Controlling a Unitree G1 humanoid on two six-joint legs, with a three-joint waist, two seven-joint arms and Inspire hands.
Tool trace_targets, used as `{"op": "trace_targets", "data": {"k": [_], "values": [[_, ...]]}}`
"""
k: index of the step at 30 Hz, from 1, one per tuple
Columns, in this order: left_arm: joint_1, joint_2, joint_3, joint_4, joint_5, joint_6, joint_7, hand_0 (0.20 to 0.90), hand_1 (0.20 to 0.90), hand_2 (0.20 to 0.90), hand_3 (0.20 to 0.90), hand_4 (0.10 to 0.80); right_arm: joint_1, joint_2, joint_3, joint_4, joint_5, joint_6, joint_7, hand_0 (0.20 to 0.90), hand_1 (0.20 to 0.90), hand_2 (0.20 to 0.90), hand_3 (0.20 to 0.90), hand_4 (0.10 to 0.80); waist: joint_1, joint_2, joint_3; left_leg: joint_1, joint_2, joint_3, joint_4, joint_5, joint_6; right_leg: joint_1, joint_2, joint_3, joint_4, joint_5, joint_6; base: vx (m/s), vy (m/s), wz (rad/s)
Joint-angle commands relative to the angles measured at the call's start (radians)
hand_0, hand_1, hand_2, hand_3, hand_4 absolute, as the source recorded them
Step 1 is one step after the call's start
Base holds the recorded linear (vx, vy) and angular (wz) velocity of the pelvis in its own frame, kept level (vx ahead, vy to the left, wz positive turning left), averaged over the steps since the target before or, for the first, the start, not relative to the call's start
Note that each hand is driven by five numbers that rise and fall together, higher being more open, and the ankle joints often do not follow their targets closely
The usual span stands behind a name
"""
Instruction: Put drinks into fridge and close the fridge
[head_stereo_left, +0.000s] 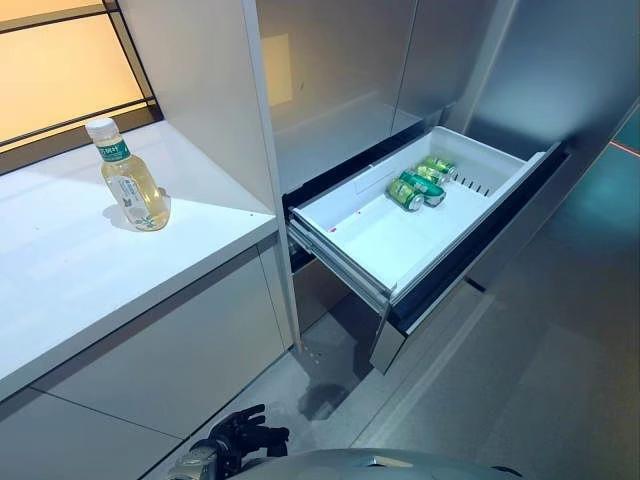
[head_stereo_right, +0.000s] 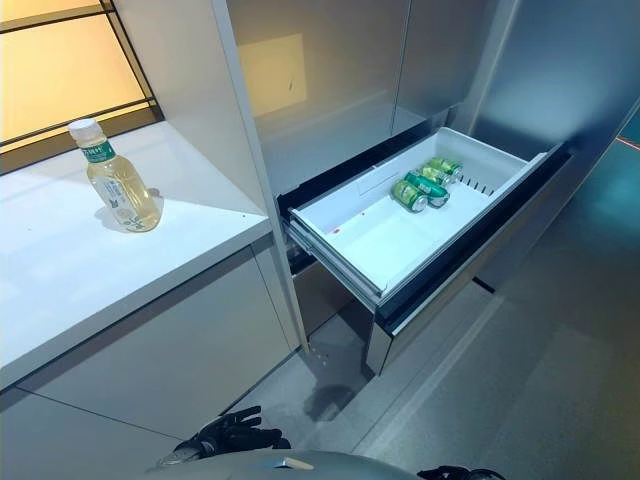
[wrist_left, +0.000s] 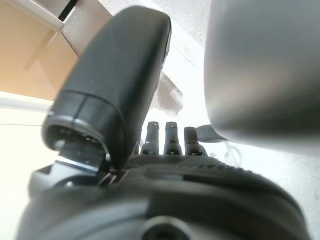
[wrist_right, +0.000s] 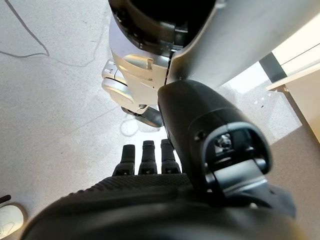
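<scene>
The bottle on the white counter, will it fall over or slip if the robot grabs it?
The bottle stands upright and is taller than it is wide, so a sideways nudge could tip it. It looks mostly full of pale liquid, so probably heavyish. Its smooth clear sides may be slippery; the narrower waist looks easier to hold.

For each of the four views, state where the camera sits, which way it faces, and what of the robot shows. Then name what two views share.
Left eye view: on the head, looking down at the bottle on the counter and cans in the open fridge drawer; the left robot hand shows at the bottom edge.
Right eye view: same, slightly offset.
Left wrist view: along its own open hand, floor beyond.
Right wrist view: along the right robot hand, open, toward the floor.
Both eye views share everything.
</scene>
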Motion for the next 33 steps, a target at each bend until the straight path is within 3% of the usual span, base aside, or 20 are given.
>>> {"op": "trace_targets", "data": {"k": [1,17,22,30,33], "values": [[-0.041,-0.013,-0.013,0.025,-0.040,-0.022,-0.024,0.900,0.900,0.900,0.900,0.800,-0.029,0.057,-0.008,0.001,0.027,-0.019,0.036,0.900,0.900,0.900,0.900,0.800,0.027,0.000,0.009,0.088,-0.048,0.024,0.017,-0.212,0.052,-0.099,-0.015,0.058,0.041,0.023,0.054,0.000,0.000,0.00],[-0.044,-0.012,-0.031,0.005,-0.036,-0.050,-0.096,0.900,0.900,0.900,0.900,0.800,-0.038,0.055,-0.005,0.001,0.024,-0.014,0.047,0.900,0.900,0.900,0.900,0.800,0.031,0.003,0.002,0.083,-0.050,0.026,0.015,-0.210,0.052,-0.106,-0.017,0.054,0.043,0.026,0.057,0.000,0.000,0.00],[-0.043,-0.011,-0.048,-0.002,0.015,-0.091,-0.104,0.900,0.900,0.900,0.900,0.800,-0.035,0.056,-0.002,-0.002,0.022,-0.017,0.050,0.900,0.900,0.900,0.900,0.800,0.029,0.003,-0.001,0.085,-0.050,0.028,0.014,-0.212,0.053,-0.105,-0.016,0.055,0.042,0.025,0.058,0.000,0.000,0.00],[-0.071,0.015,-0.179,-0.066,0.269,-0.232,-0.079,0.900,0.900,0.900,0.900,0.800,-0.040,0.048,0.020,-0.011,0.013,-0.011,0.055,0.900,0.900,0.900,0.900,0.800,0.017,0.009,-0.001,0.086,-0.050,0.034,0.013,-0.213,0.053,-0.112,-0.014,0.065,0.048,0.023,0.062,-0.002,0.002,0.00],[-0.099,0.041,-0.271,-0.147,0.370,-0.282,-0.040,0.900,0.900,0.900,0.900,0.800,-0.044,0.037,0.042,-0.027,0.007,-0.005,0.061,0.900,0.900,0.900,0.900,0.800,0.006,0.015,0.003,0.088,-0.050,0.037,0.010,-0.214,0.052,-0.116,-0.013,0.072,0.050,0.023,0.066,-0.021,0.018,-0.05]]}}
